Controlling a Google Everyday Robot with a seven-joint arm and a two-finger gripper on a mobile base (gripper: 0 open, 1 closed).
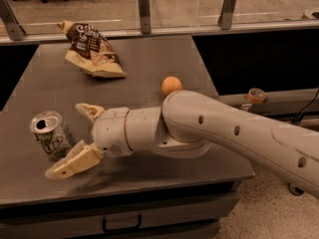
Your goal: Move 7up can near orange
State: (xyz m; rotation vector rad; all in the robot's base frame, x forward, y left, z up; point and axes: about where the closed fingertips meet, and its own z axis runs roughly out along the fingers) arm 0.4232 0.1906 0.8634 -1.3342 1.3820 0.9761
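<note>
The 7up can [50, 134], silver-white with green lettering and an open silver top, stands on the grey table [149, 63] near its front left. The orange [171, 85] lies on the table to the right, just behind my arm. My gripper [70, 139] is open. Its two tan fingers [75, 162] spread on either side of the can's right flank, one behind it and one in front. The fingers do not hold the can.
A brown and tan snack bag [91, 51] lies at the back left of the table. An orange-tan tape roll [256, 95] sits on a lower ledge to the right. A glass railing runs behind the table. The table's front edge is close below the gripper.
</note>
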